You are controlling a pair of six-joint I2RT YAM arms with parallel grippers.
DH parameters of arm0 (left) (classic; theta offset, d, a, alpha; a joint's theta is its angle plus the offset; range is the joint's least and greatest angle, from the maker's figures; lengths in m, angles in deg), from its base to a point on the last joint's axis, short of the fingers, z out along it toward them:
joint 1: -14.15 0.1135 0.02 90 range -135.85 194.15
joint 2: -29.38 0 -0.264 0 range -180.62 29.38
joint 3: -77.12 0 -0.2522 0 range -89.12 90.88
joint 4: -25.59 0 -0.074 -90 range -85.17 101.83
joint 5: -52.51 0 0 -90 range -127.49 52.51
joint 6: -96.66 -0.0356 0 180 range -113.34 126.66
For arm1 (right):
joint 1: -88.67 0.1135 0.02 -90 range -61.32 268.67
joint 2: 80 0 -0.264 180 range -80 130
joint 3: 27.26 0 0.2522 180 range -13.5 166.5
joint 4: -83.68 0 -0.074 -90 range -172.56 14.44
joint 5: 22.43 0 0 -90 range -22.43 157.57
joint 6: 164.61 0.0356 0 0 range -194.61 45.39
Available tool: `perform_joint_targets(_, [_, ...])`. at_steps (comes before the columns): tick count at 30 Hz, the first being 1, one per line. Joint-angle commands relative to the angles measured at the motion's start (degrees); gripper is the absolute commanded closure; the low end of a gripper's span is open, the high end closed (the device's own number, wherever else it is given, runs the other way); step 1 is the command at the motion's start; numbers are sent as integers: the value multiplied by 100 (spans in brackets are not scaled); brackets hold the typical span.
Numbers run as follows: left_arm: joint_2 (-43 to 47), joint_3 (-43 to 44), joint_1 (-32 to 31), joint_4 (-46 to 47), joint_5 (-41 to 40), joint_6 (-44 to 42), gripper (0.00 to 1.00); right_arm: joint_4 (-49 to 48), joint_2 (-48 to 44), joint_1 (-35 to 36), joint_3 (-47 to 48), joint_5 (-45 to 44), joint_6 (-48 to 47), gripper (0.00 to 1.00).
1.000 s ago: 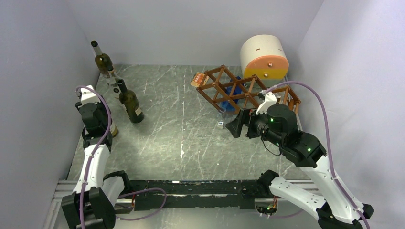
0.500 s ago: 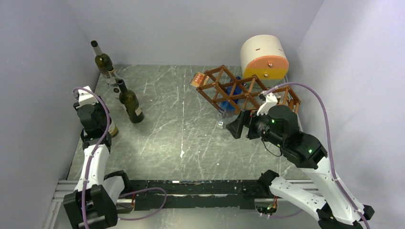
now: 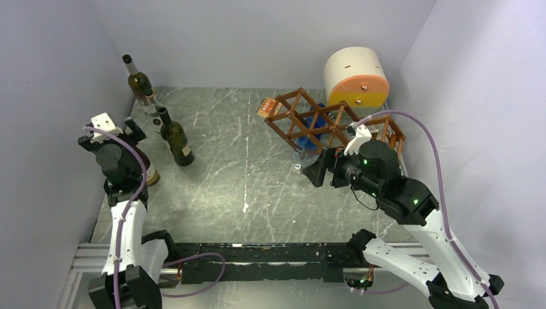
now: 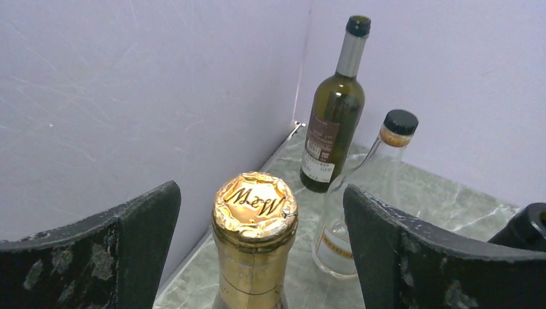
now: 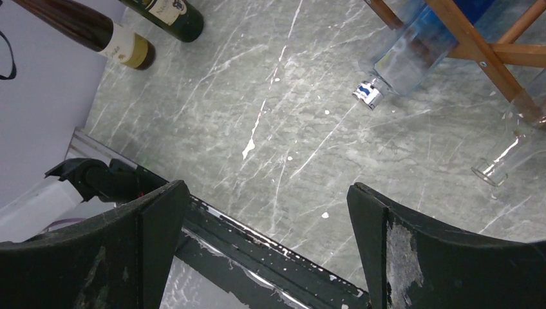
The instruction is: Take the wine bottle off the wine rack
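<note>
Left wrist view: the left hand [image 4: 261, 194] is wide open, its fingers [image 4: 145, 225] on either side of a gold-capped bottle [image 4: 252, 277] and clear of it. The bottle stands upright on the table [image 4: 444, 187] by the wall [image 4: 129, 96], seemingly parked with other bottles [image 4: 335, 122]. The right hand [image 5: 265, 193], also wide open and empty, hangs near the rack [image 3: 309, 119]. Clear bottles [image 5: 402, 61] lie there with necks slanting outward, likely the next pick.

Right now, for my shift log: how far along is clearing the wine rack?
Done: the gold-foil bottle stands upright beside three other bottles, the left gripper open around it. In hand: nothing; the right gripper hangs open near the wine rack. Left: two clear bottles poking out of it.
</note>
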Motion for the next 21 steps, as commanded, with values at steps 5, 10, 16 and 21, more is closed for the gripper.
perform_joint_targets(5, [396, 283, 51, -275, -260, 478, 0, -52, 73, 6, 86, 41, -55, 1])
perform_joint_targets(10, [665, 360, -2, -645, -459, 621, 0, -40, 149, 5, 115, 30, -110, 1])
perform_joint_targets(16, [1024, 521, -261, -985, -744, 436, 0, -41, 217, 6, 153, 18, -134, 1])
perform_joint_targets(21, [1472, 751, -340, -1308, -933, 352, 0, 37, 253, 8, 139, -98, -167, 1])
